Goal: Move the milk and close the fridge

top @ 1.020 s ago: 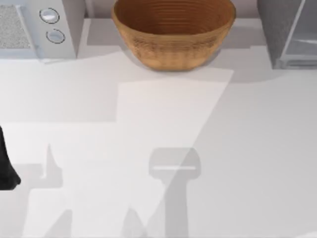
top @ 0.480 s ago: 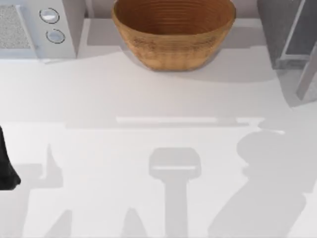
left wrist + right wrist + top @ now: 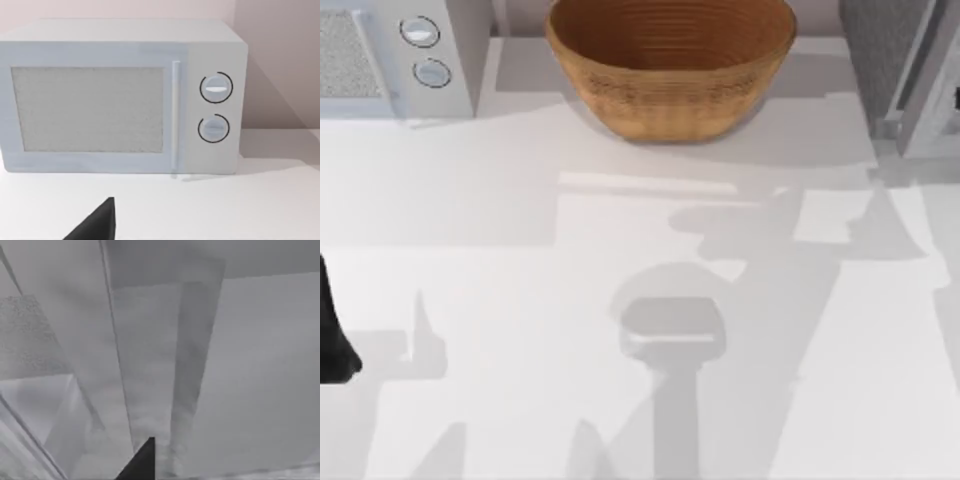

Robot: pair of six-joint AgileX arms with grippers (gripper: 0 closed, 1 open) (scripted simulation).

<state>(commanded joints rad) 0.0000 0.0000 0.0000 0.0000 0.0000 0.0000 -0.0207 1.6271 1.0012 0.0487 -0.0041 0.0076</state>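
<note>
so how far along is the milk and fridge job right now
Done: I can't confirm the milk move, since I can't spot the carton on the table or in the basket.
In hand: the fridge at the table's far right, its pale door panel angled near the grey cabinet; the right wrist view looks closely along that panel.
Left: fully shutting the door, as far as I can judge. The left arm sits parked at the left edge.

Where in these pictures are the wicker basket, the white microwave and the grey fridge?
wicker basket point(image 3: 670, 95), top view, on its woven outer wall.
microwave point(image 3: 90, 110), left wrist view, on its speckled door window.
fridge point(image 3: 880, 50), top view, on its grey side wall, at the table's far right.
</note>
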